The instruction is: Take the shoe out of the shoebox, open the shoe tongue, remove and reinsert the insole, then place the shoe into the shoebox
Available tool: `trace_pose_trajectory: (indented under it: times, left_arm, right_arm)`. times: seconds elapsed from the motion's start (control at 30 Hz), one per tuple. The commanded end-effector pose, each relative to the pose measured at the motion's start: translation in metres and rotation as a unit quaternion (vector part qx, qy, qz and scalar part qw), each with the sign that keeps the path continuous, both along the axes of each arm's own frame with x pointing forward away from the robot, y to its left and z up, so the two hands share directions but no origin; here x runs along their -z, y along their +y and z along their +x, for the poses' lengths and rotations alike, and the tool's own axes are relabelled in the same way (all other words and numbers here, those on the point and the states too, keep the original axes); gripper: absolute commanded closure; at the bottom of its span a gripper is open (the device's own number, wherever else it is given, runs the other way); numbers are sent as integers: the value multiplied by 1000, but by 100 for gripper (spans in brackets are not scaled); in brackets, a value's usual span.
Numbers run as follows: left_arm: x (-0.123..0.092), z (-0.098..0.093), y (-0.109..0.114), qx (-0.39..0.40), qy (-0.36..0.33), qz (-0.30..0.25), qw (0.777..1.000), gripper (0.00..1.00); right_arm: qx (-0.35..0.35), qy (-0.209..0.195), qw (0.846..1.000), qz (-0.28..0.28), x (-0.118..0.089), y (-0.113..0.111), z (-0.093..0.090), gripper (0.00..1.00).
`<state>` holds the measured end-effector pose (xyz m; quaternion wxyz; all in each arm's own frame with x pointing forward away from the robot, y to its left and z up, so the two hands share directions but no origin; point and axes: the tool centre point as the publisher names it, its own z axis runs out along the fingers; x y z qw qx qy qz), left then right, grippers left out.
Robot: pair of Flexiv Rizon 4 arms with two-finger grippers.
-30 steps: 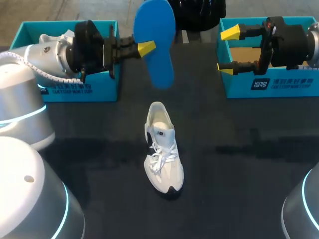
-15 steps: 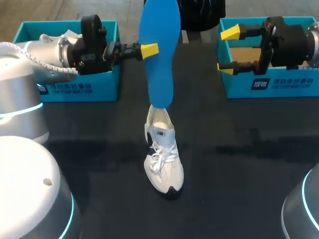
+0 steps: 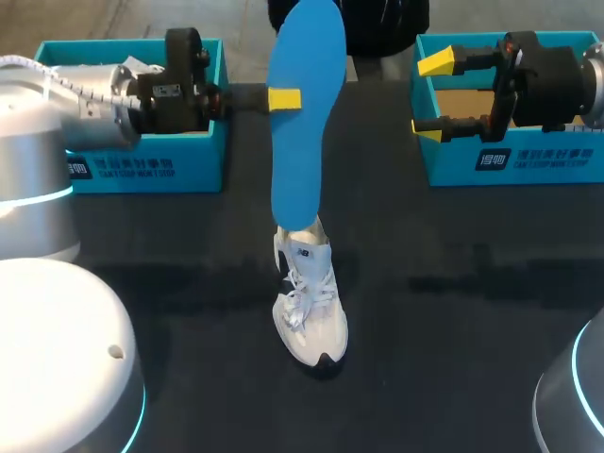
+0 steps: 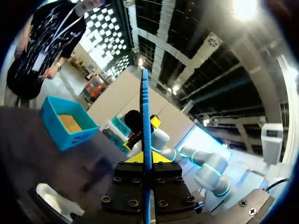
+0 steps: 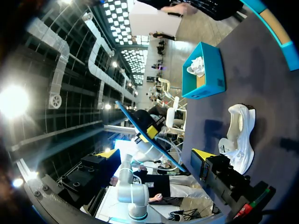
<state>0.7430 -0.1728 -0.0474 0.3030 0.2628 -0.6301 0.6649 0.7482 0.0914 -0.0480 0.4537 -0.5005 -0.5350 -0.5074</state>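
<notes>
above the middle of the dark matte table [image 3: 453, 311], the left gripper [image 3: 283, 98] is clamped on a blue insole [image 3: 304, 113] — a long, flat, foot-shaped piece, rounded at both ends and held almost upright. one yellow fingertip lies flat on its broad face in the head view. from the left wrist view the insole [image 4: 145, 121] is seen edge-on as a thin ridged strip, pinched between the two black finger blocks of that gripper [image 4: 145, 158]. its lower end overlaps the heel opening of the shoe [image 3: 310, 302] in the head view; whether it is inside, i cannot tell.

the shoe, a white mesh trainer with loose white laces and a dark patch at the toe, stands on its sole in mid-table, toe toward the robot. a teal cardboard left shoebox [image 3: 142, 160] sits at the far left, with something white and crumpled in it [image 5: 197, 66]. the right shoebox [image 3: 528, 156], also teal, shows a bare brown floor. over it hangs the right gripper [image 3: 429, 94] — fingers spread wide, nothing between them.
</notes>
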Motion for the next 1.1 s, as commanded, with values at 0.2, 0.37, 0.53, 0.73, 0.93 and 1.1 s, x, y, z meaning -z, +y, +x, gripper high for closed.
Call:
trace_pose_trajectory:
  times: [0.2, 0.37, 0.53, 0.73, 0.93, 1.1]
  left_arm:
    - [-9, 2, -2, -13, 253, -21, 967, 100]
    - [-9, 2, -2, -13, 253, -21, 967, 100]
    - [-9, 2, -2, -13, 253, -21, 967, 100]
    - [-9, 2, -2, -13, 253, -21, 967, 100]
    - [6, 1, -7, -13, 290, -26, 957, 100]
    - [14, 3, -12, -18, 307, -32, 951, 100]
  right_arm:
    - [0, 0, 1000, -1, 1, 1, 0, 0]
    - [0, 0, 1000, -1, 1, 1, 0, 0]
    - [0, 0, 1000, -1, 1, 1, 0, 0]
    - [0, 0, 1000, -1, 1, 1, 0, 0]
    - [0, 0, 1000, -1, 1, 1, 0, 0]
    - [7, 10, 998, -61, -13, 5, 1, 0]
